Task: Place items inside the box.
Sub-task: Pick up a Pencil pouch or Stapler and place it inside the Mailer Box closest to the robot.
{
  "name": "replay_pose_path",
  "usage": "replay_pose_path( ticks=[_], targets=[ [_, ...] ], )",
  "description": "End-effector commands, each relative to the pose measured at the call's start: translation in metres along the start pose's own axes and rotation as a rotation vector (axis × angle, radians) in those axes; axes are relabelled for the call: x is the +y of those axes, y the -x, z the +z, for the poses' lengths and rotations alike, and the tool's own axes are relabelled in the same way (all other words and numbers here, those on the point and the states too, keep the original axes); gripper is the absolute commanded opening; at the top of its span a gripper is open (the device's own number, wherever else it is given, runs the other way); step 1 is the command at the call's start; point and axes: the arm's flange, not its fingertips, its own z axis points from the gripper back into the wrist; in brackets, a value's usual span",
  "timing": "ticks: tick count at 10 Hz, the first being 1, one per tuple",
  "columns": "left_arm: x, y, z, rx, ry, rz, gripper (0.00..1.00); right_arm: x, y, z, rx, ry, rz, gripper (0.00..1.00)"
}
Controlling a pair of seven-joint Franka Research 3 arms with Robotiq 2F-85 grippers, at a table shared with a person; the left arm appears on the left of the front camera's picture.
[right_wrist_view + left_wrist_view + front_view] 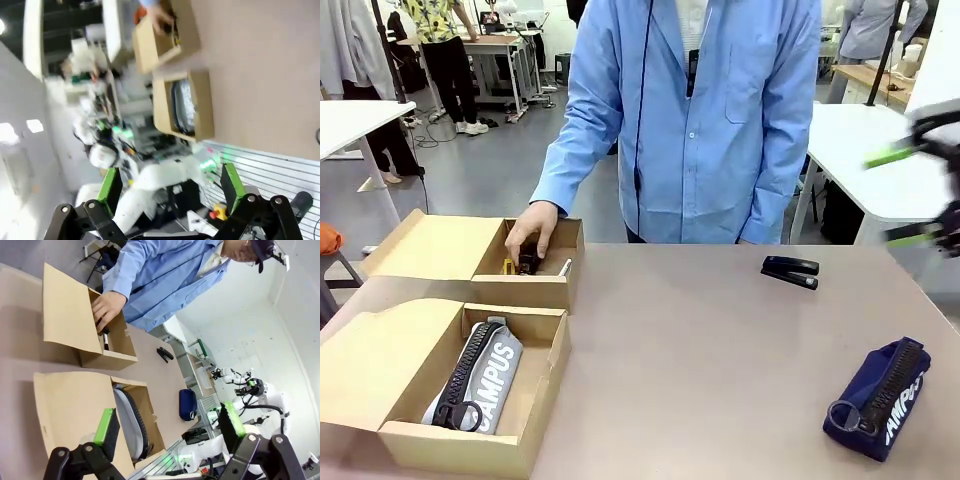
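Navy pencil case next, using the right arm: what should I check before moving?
1. Right hand open: ok, jaws wide, nothing held.
2. Navy pencil case free: ok, nothing on it.
3. Room in near box: cannot tell; grey CAMPUS case takes up much of it.
4. Far box free: not ok, person's hand is inside.
5. Black stapler out of the way: ok, it lies apart from the navy case.
6. Left hand empty: ok, open, nothing held.
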Motion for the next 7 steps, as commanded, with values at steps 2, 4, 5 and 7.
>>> replay_pose_path(
  ticks=[2, 4, 5, 7],
  targets=[
    [-0.001, 0.000, -0.002, -0.010, 0.017, -0.018, 1.00, -0.125, 0.043, 0.011, 0.066, -0.001, -0.016, 1.00],
    [-0.001, 0.000, -0.002, -0.010, 0.017, -0.018, 1.00, -0.202, 0.051, 0.013, 0.271, 0.048, -0.083, 1.00],
    [-0.001, 0.000, -0.002, -0.010, 0.017, -0.018, 1.00, -0.236, 0.061, 0.009, 0.313, -0.002, -0.102, 1.00],
    [-0.001, 0.000, -0.002, -0.010, 0.017, -0.018, 1.00, -0.238, 0.079, -0.022, 0.394, 0.022, 0.078, 1.00]
  ],
)
